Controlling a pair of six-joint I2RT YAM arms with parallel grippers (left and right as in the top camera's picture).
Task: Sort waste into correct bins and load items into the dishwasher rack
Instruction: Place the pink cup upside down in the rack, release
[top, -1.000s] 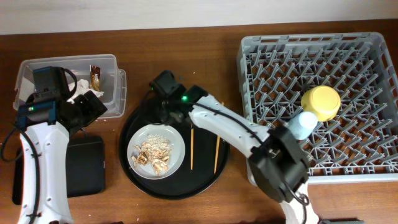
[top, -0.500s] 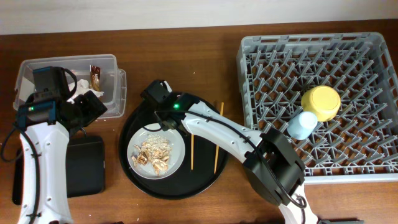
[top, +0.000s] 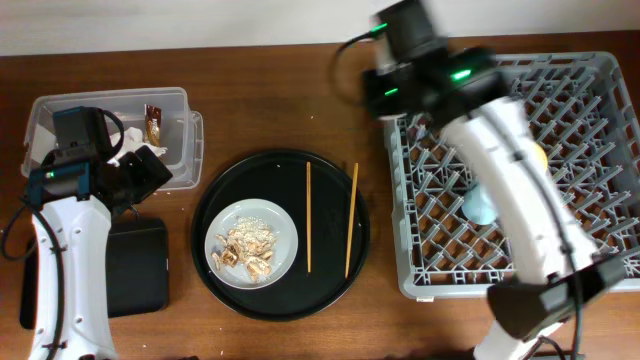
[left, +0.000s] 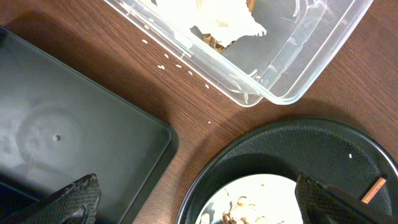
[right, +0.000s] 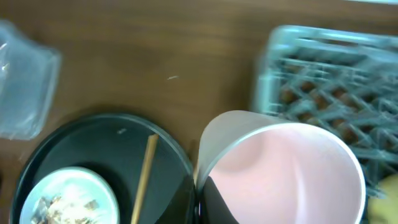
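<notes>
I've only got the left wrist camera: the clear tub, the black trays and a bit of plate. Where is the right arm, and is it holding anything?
Observer: The right gripper is shut on the rim of the pink cup, at the dishwasher rack corner that sits upper left in the overhead view.
Operator: Anything in the rack?
Observer: A light-blue cup lies in it, beside the arm.
Operator: I see one chopstick tip. How many are there?
Observer: Two chopsticks, parallel on the round tray, right of the plate.
</notes>
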